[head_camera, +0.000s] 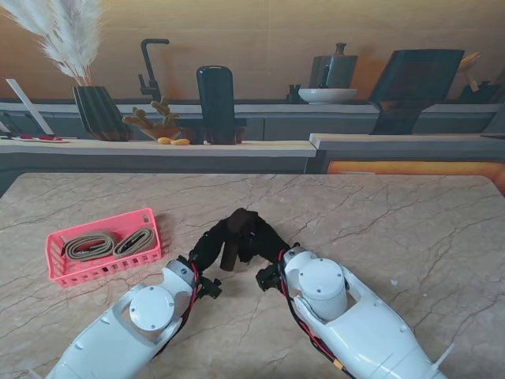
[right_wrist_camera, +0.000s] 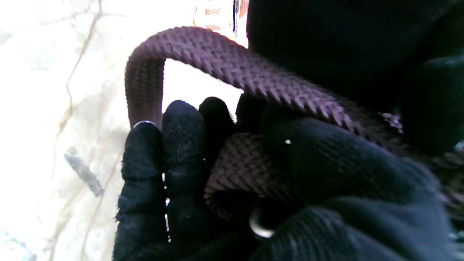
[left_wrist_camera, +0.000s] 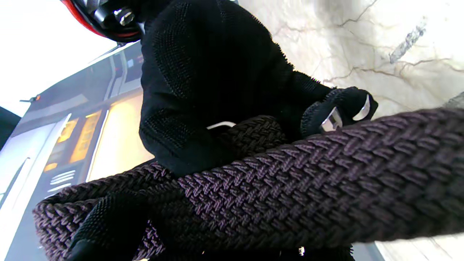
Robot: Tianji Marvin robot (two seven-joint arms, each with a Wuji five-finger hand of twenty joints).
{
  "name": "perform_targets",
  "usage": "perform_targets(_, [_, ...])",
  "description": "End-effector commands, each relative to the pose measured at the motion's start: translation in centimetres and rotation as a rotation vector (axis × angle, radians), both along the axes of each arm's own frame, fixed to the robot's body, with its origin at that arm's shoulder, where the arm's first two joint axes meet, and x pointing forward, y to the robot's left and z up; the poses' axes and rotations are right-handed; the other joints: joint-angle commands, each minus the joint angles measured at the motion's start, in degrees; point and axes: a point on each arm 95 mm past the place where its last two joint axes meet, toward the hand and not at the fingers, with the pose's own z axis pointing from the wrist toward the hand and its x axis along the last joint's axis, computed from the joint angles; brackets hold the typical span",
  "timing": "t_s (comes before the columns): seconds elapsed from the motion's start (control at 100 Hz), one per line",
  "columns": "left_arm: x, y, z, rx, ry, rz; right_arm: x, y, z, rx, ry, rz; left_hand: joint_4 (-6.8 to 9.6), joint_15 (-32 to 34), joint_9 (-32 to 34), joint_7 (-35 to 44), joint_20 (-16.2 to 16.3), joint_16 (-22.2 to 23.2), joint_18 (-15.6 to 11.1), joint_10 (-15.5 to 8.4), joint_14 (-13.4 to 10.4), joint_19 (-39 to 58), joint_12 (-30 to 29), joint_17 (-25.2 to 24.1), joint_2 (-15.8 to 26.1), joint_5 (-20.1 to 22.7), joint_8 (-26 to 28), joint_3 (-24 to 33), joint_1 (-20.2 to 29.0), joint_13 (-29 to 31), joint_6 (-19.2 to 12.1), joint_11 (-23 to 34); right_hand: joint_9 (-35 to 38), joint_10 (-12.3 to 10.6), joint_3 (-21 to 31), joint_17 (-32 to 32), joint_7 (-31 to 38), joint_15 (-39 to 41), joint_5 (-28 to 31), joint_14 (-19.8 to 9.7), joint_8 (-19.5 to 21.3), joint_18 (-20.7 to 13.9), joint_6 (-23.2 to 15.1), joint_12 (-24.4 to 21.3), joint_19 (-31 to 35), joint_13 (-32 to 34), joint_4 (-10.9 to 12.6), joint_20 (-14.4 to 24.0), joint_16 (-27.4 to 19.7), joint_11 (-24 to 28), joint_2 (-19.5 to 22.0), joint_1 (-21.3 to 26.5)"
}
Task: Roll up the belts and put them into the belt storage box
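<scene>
A dark brown braided belt (head_camera: 234,237) is held above the table between both black-gloved hands, near the table's middle. My left hand (head_camera: 211,243) grips one side of it and my right hand (head_camera: 265,242) the other. The left wrist view shows the woven strap (left_wrist_camera: 290,188) running across the frame, with the right hand's glove (left_wrist_camera: 217,90) behind it. Seen from the right wrist, the belt (right_wrist_camera: 224,61) arches in a loop over my fingers (right_wrist_camera: 181,145), which pinch a rolled part. The pink storage box (head_camera: 57,254) lies to my left and holds two rolled tan belts (head_camera: 109,245).
The marble table (head_camera: 394,229) stretches to my right and away from me. Beyond its far edge runs a counter with a vase of feathers (head_camera: 99,110), a dark upright block (head_camera: 216,104), a bowl (head_camera: 327,95) and a kettle (head_camera: 334,69).
</scene>
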Motion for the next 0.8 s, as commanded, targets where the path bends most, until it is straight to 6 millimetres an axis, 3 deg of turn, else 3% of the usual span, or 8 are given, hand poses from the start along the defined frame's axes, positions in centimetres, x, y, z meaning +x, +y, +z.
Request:
perform_targets(0.0, [-1.1, -1.6, -0.1, 0.017, -0.007, -0.046, 0.0, 0.9, 1.0, 0.025, -0.007, 0.006, -2.13, -0.61, 7.68, 7.36, 0.78, -0.69, -0.18, -5.68, -3.38, -1.13, 0.59, 0.41, 16.49, 10.24, 1.48, 7.44, -5.42, 1.47, -8.14, 1.53, 3.83, 2.53, 4.11, 0.13, 1.58, 2.22, 1.83, -0.22, 2.14, -0.27, 1.87, 0.90, 3.31, 1.83, 2.95, 1.88, 1.07, 3.46, 6.15, 1.52])
perform_targets(0.18, [-1.3, -2.2, -0.4, 0.035, -0.007, -0.057, -0.2, 1.1, 1.2, 0.083, 0.068, 0.002, -2.48, 0.25, 10.77, 14.65, 2.11, 0.11, 0.54, -5.60, -3.16, -0.58, 1.99, 1.33, 16.49, 11.88, 2.01, 8.46, -3.91, 2.78, -8.00, 2.57, 3.94, 3.20, 4.10, 0.63, 1.40, 3.02, 1.38, 0.16, 2.35, 0.07, 2.90, 1.43, 4.10, 2.48, 3.17, 2.57, 1.49, 4.21, 6.18, 1.53])
perform_targets(0.28, [-1.4, -2.6, -0.6, 0.053, -0.006, -0.056, -0.3, 1.3, 1.5, 0.098, 0.085, 0.016, -2.65, 1.16, 10.81, 17.65, 2.72, 0.69, 0.59, -4.78, -3.03, 0.41, 2.97, 1.38, 16.49, 10.40, 3.40, 8.60, -3.17, 3.12, -5.71, 3.48, 3.91, 3.53, 3.46, 1.52, 1.34, 4.13, 0.27, 0.06, 2.36, 0.26, 4.17, 2.25, 5.12, 3.56, 3.10, 3.27, 1.93, 5.54, 6.59, 1.60])
perform_targets(0.38, [-1.3, -2.8, -0.8, 0.076, -0.011, -0.045, -0.4, 1.4, 1.8, 0.112, 0.086, 0.037, -2.92, 3.24, 13.12, 23.77, 3.44, 1.82, 0.95, -4.06, -3.00, 2.54, 4.75, 2.17, 16.49, 6.09, 9.84, 8.23, -1.52, 5.87, -4.63, 5.65, 3.70, 3.55, 2.08, 2.54, 1.46, 5.23, -1.48, -0.43, 2.06, 0.19, 5.53, 3.32, 5.85, 4.44, 2.99, 3.69, 2.34, 7.10, 7.33, 1.73])
perform_targets(0.53, [-1.3, -2.9, -0.8, 0.061, 0.018, -0.022, -0.8, 1.4, 2.0, 0.130, 0.098, 0.057, -3.33, 5.97, 21.95, 32.41, 3.31, 3.11, 0.91, -4.82, -4.47, 5.58, 6.83, 3.74, 16.49, 3.04, 22.33, 5.96, -0.93, 13.96, -3.60, 8.59, 2.96, 3.07, 0.04, 2.88, 1.67, 5.50, -3.51, -1.17, 1.09, -0.19, 6.64, 4.07, 6.03, 4.53, 2.54, 3.87, 2.49, 7.77, 7.93, 1.95])
perform_targets(0.59, [-1.3, -3.0, -0.7, 0.026, 0.037, -0.003, -0.8, 1.3, 1.9, 0.126, 0.108, 0.056, -2.70, 7.63, 26.32, 34.83, 3.34, 3.70, 0.46, -5.61, -4.80, 7.11, 8.17, 4.44, 16.49, 3.49, 25.89, 4.48, -0.29, 17.61, -2.88, 10.05, 2.61, 2.31, -1.84, 2.91, 1.66, 4.62, -4.56, -1.75, -0.16, -0.62, 7.16, 3.64, 5.54, 4.22, 2.54, 3.64, 2.14, 7.08, 8.15, 1.38])
perform_targets(0.7, [-1.4, -2.9, -0.4, -0.028, 0.057, 0.056, -0.8, 1.1, 1.5, 0.103, 0.132, 0.026, -1.54, 10.85, 33.60, 36.51, 3.43, 4.42, -0.15, -6.73, -5.33, 10.53, 13.71, 5.69, 16.49, 3.52, 26.56, 3.80, 1.35, 22.13, -1.43, 9.22, 0.14, 2.37, -8.45, 1.80, 0.51, 1.46, -6.93, -1.36, -1.51, -0.57, 9.25, 2.49, 2.99, 2.35, 2.62, 2.27, 0.74, 4.96, 7.00, -2.45])
perform_targets(0.79, [-1.3, -2.7, 0.0, -0.056, 0.067, 0.106, -0.6, 0.9, 1.1, 0.072, 0.151, 0.005, -1.50, 14.94, 38.17, 38.39, 3.47, 5.47, -0.72, -7.53, -4.81, 13.67, 19.71, 6.84, 16.47, 3.35, 25.60, 3.81, 2.70, 24.72, 0.28, 9.18, -2.65, 3.02, -8.62, 0.67, -3.18, -1.35, -8.00, -0.39, -0.51, -0.10, 10.97, 1.35, 1.36, 0.67, 2.09, 1.39, -0.52, 3.23, 4.84, -6.79])
